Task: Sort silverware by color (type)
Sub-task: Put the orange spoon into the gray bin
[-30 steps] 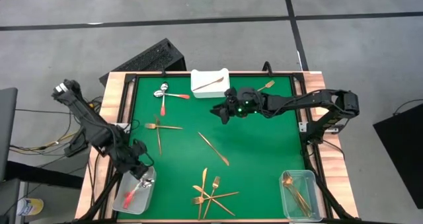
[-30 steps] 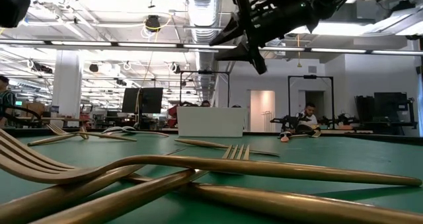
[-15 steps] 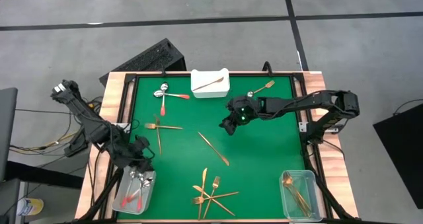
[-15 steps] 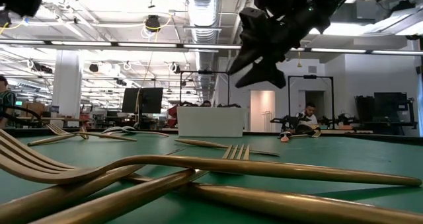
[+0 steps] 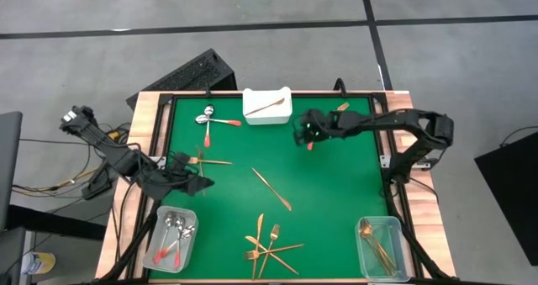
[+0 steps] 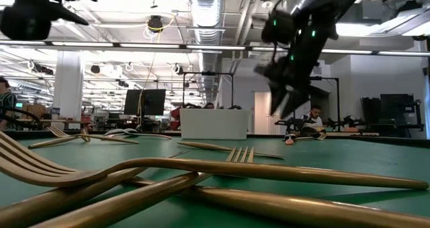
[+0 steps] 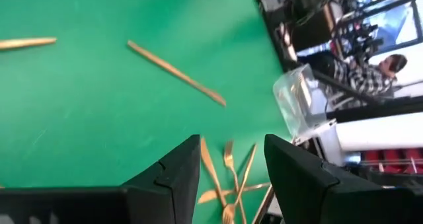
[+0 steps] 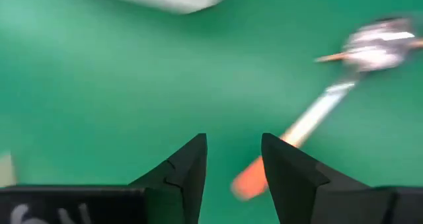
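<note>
Near the green felt tabletop's (image 5: 336, 184) left edge, left gripper (image 5: 198, 183) jaws apart, empty; right gripper (image 5: 303, 138) near far edge, jaws apart, over blurred red-handled silver spoon (image 8: 330, 112).

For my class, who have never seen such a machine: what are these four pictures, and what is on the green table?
Two dark robot arms work at a green table. One picture looks down from above, one looks level across the tabletop, and two come from cameras on the arms' wrists. The left gripper and right gripper are both open and hold nothing. Gold forks and knives lie scattered, with red-handled spoons near a white tray. Clear bins hold sorted pieces: spoons in one bin, gold pieces in the other bin.
</note>
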You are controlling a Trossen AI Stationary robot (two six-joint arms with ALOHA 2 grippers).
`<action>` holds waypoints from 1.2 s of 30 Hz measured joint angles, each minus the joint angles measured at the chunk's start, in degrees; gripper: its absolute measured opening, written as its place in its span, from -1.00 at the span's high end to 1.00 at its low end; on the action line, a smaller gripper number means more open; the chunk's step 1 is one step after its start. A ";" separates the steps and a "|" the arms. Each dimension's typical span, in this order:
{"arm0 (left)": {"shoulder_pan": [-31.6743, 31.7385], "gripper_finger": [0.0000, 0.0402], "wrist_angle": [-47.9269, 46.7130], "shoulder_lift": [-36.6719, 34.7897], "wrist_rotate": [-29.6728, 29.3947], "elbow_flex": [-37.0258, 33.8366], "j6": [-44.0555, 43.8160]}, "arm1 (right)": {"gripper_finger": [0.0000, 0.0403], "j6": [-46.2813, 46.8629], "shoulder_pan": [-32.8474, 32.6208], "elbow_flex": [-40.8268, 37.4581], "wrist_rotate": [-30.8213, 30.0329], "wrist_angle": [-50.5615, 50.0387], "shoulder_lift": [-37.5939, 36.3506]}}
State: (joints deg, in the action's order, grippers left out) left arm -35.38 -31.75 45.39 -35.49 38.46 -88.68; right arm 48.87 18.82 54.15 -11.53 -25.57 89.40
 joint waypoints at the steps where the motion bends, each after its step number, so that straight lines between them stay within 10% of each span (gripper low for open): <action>1: 0.45 0.23 0.84 0.22 -0.34 0.00 0.79 | 0.21 0.52 1.53 0.00 -0.97 -1.25 0.09; 11: 3.50 0.23 2.41 1.85 -1.72 0.02 6.15 | 0.46 -1.59 12.45 0.01 -2.07 -4.00 2.58; 36: 7.24 0.23 -0.07 1.81 -0.76 0.02 12.07 | 0.45 3.62 11.23 -0.09 1.37 -0.30 4.45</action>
State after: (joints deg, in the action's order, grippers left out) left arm -28.14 -31.82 47.20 -36.25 38.48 -76.61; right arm 52.49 30.04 54.06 -10.15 -25.87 93.86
